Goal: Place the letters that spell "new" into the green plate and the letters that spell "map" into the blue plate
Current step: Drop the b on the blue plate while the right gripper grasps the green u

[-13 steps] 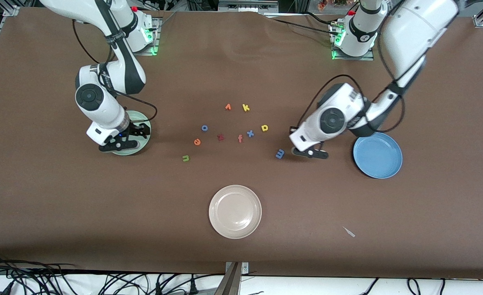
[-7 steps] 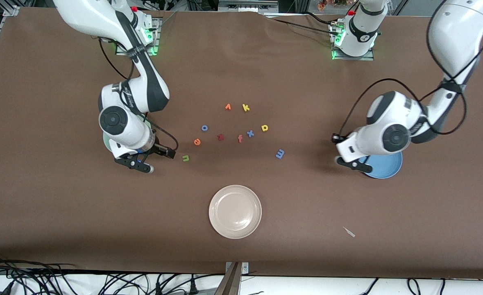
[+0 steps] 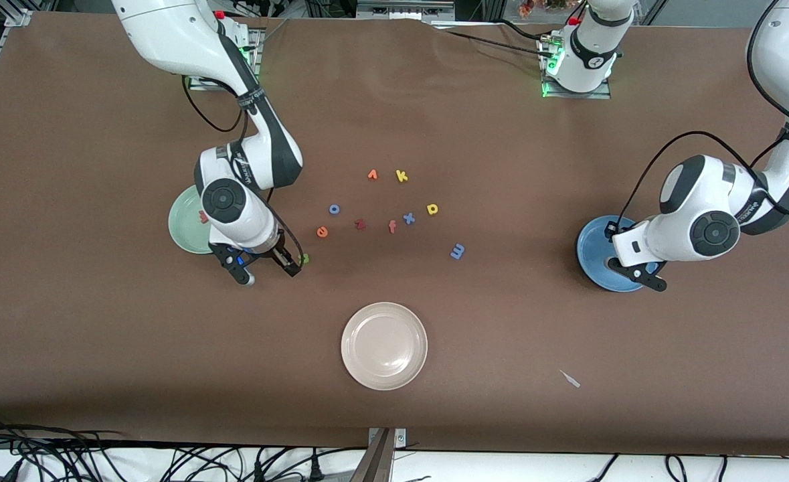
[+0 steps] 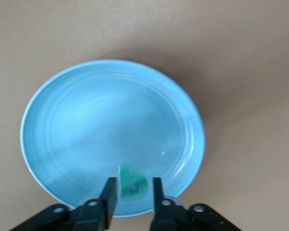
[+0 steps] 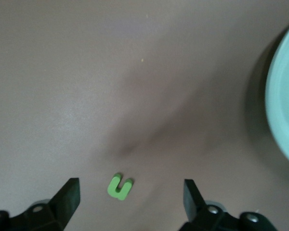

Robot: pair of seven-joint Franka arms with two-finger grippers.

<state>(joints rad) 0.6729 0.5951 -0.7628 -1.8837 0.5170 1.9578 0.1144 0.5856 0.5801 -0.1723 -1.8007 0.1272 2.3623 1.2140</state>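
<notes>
My left gripper (image 3: 638, 274) hangs over the blue plate (image 3: 591, 251). In the left wrist view its jaws stand slightly apart, open, with the teal a (image 4: 130, 182) loose between them above the blue plate (image 4: 86, 125). My right gripper (image 3: 268, 271) is wide open, low over the table beside the green plate (image 3: 183, 231). The green n (image 5: 119, 186) lies on the cloth between its fingers. The pink-red w (image 3: 203, 216) lies in the green plate. The orange e (image 3: 322, 231), blue m (image 3: 458, 251) and yellow p (image 3: 432, 209) lie on the table.
A cream-white plate (image 3: 384, 345) sits nearer the front camera. Mid-table lie a yellow k (image 3: 401, 176), blue x (image 3: 408, 217), orange-red f (image 3: 392, 226), a dark red letter (image 3: 361, 224), a blue o (image 3: 334, 209) and an orange letter (image 3: 372, 175).
The left arm swung from beside the m to over the blue plate and its jaws parted. The right arm left the green plate and came down over the n.
</notes>
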